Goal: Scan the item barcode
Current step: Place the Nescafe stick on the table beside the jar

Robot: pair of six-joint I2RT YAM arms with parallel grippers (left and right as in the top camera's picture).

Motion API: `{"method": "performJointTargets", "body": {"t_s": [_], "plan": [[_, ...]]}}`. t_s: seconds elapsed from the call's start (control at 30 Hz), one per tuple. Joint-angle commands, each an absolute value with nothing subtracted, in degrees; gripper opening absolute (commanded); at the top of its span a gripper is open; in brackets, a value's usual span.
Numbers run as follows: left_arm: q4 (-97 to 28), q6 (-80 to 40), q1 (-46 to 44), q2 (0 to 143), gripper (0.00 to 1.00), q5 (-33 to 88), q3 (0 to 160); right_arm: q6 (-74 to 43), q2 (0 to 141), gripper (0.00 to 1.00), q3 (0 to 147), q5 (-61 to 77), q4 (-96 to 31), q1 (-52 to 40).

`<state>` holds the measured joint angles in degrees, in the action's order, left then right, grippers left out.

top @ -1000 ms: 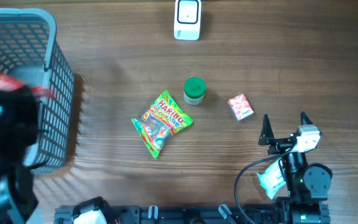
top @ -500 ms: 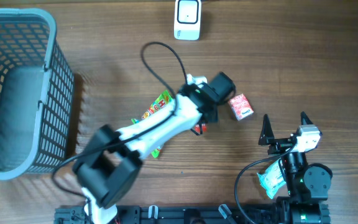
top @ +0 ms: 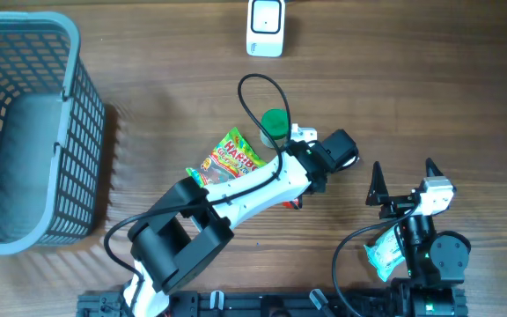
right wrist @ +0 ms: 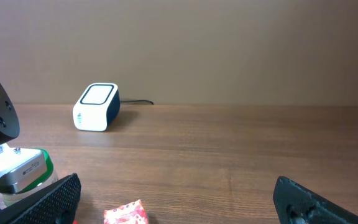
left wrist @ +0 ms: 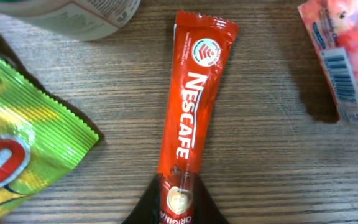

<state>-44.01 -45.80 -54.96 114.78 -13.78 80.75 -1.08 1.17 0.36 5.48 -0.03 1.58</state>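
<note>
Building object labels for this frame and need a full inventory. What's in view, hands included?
basket: 1, grey-blue, far left of the table
scanner: 1, white, top centre
gummy bag: 1, green and yellow, table centre
jar: 1, green lid, just right of the gummy bag
Nescafe stick: 1, red, between gummy bag and pink packet
pink packet: 1, pink and white, barcode showing, right of the stick
green-white packet: 1, beside the right arm's base
table: 1, brown wood
left hand: 1, dark, at the stick's lower end; grip unclear
right hand: 1, black, open, empty, lower right
</note>
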Motion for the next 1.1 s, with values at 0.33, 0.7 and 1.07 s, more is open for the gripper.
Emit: {"method": "performJointTargets", "body": {"t_s": [0.33, 0.7, 1.07], "plan": [[-46.8, -36.7, -48.3, 103.7, 1.00, -34.4, 84.3, -1.7, 0.8, 1.00, 0.3, 5.1, 0.2, 1.6], [-40.7, 8.3, -28.8, 88.4, 1.00, -35.8, 136.9, -1.6, 0.8, 1.00, 0.3, 5.1, 0.2, 1.6], [-41.3, 9.8, -19.7, 76.4, 1.00, -28.1, 121.2, -17.1, 0.8, 1.00, 0.3, 6.5, 0.3, 1.6]]}}
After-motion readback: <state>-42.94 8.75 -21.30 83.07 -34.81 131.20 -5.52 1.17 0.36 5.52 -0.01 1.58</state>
